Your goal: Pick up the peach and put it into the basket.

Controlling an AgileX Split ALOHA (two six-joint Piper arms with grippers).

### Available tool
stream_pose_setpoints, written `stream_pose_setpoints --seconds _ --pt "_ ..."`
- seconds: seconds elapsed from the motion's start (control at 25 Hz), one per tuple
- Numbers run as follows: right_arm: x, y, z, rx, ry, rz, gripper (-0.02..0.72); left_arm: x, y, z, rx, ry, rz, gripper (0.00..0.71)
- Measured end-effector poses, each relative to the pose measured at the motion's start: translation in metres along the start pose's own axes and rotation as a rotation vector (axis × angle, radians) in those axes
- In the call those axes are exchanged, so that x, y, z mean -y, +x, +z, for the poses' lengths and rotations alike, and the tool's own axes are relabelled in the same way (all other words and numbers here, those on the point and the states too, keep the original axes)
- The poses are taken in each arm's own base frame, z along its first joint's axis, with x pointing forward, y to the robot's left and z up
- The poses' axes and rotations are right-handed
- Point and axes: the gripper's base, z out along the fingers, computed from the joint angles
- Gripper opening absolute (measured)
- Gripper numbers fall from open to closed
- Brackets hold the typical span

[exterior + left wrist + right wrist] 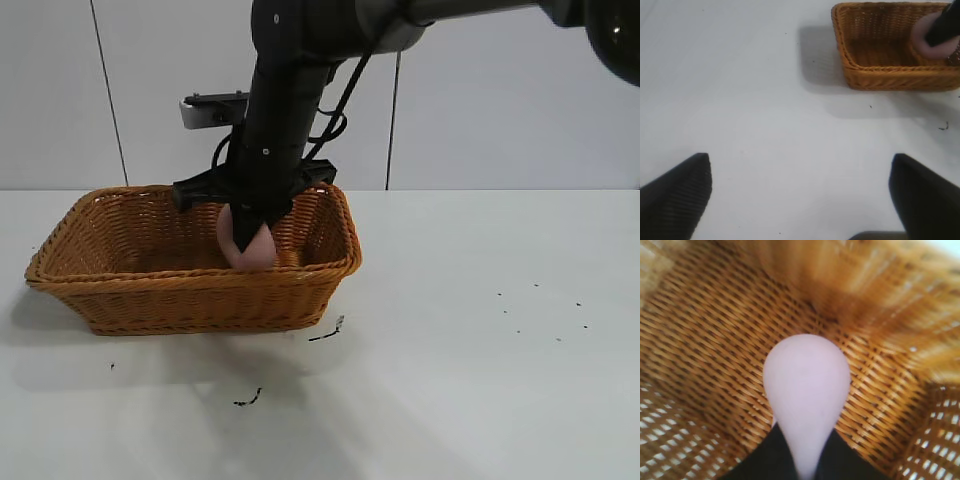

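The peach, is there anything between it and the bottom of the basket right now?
Nothing visible. The peach is already inside the basket, below its rim, with the right gripper fingers on either side of its pointed end. In the right wrist view only bare wicker lies under it. The left gripper waits open away from the basket.
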Motion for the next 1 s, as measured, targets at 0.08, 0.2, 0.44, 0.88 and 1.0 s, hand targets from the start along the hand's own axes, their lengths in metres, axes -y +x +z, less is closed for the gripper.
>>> stream_pose_setpoints --seconds 0.08,0.2,0.44,0.88,1.0 --pt "0.000 0.000 -0.002 0.002 0.002 -0.001 0.557 0.000 0.000 0.000 0.000 0.000 0.000 0.693" --pt "-0.001 -0.005 -0.018 0.033 0.005 -0.005 0.666 0.000 0.000 0.000 0.000 0.000 0.000 0.693" --pt "-0.005 -0.026 -0.096 0.183 0.014 -0.020 0.688 0.000 0.000 0.000 0.000 0.000 0.000 0.693" --pt "0.098 -0.017 -0.164 0.247 0.149 0.147 0.691 0.000 0.000 0.000 0.000 0.000 0.000 0.693" --pt "0.159 0.000 -0.174 0.239 0.212 0.259 0.695 0.000 0.000 0.000 0.000 0.000 0.000 0.693"
